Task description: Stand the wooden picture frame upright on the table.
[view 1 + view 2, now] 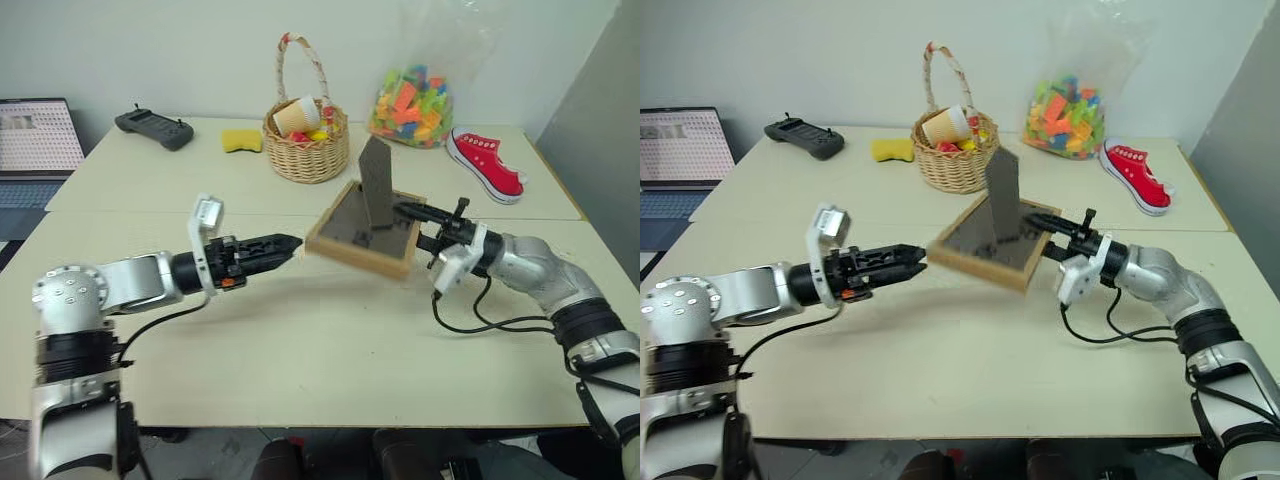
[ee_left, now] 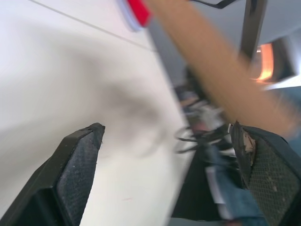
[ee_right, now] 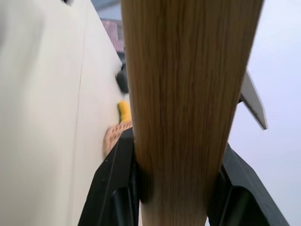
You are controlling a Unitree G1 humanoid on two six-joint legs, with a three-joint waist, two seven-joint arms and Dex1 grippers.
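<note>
Frame [image 1: 362,236] hangs tilted over the surface [image 1: 300,340], back up, pinched by your right fingers [image 1: 412,211]. Left fingers [image 2: 77,165], spread empty, sit just off its opposite edge.

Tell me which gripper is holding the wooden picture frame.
The right gripper, clamped on the wooden picture frame at its right edge; the left gripper stands open just off its left edge.

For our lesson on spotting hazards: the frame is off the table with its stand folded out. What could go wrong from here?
1. Only the right pincer grips the frame, by one edge; the left pincer stands open beside it, so the tilted frame might twist or slip.
2. The stand points up, back panel on top; setting it down as it is would likely lay it flat on the table.
3. Turning it might swing it into the basket.
</note>
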